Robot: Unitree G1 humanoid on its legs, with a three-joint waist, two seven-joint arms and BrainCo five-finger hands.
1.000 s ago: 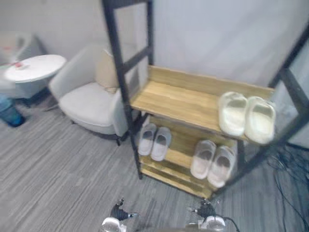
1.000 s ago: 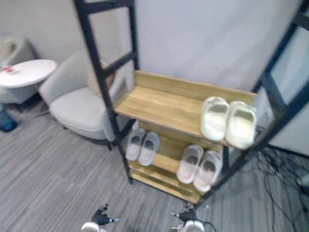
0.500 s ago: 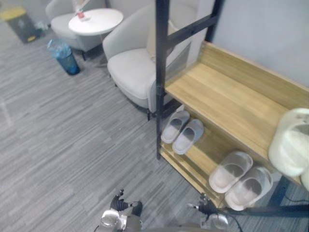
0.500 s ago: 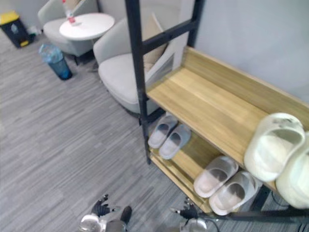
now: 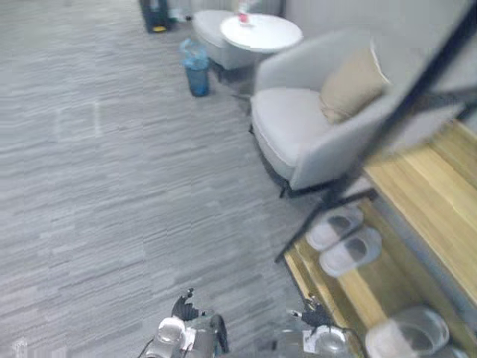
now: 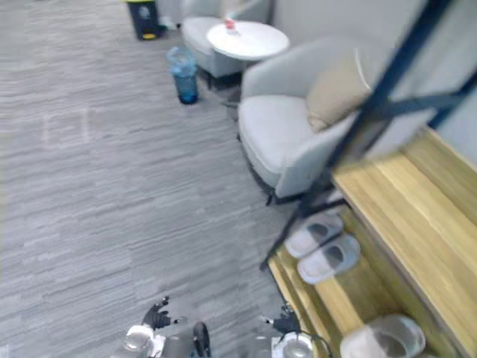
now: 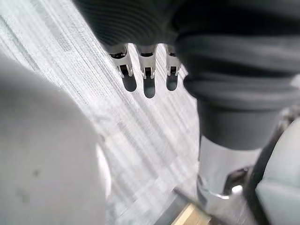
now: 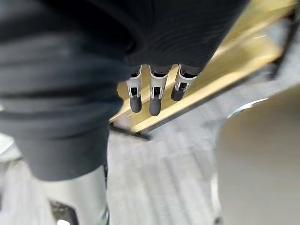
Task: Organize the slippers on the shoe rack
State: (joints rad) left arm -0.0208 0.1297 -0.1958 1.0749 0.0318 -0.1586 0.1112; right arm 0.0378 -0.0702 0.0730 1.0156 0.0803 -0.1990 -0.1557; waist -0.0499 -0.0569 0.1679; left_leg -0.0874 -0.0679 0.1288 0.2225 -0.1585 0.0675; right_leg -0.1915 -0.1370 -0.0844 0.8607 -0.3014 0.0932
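Both hands hang low beside the front of the shoe rack (image 5: 428, 190). The left hand (image 7: 149, 70) has its fingers straight and relaxed above the grey floor (image 5: 112, 186) and holds nothing; the right hand (image 8: 156, 91) is equally slack and empty, with a wooden rack board visible past its fingertips. The slippers are on the rack's lower shelf (image 5: 373, 291): a grey pair (image 5: 343, 239) side by side at the end nearest the armchair, and a pale slipper (image 5: 410, 337) further along the shelf at the edge of the head views. Both are well apart from either hand, and no slipper is seen on the floor. Hazard: a reach into the lower shelf passes close to the black rack post (image 5: 387, 127) and under the upper shelf; a wrist or finger striking either could jolt the frame or push the paired slippers out of line. Beyond the rack stand a grey armchair (image 5: 298, 130) with a beige cushion (image 5: 350, 86), then a round white table (image 5: 261, 30) and a blue bin (image 5: 196, 67).
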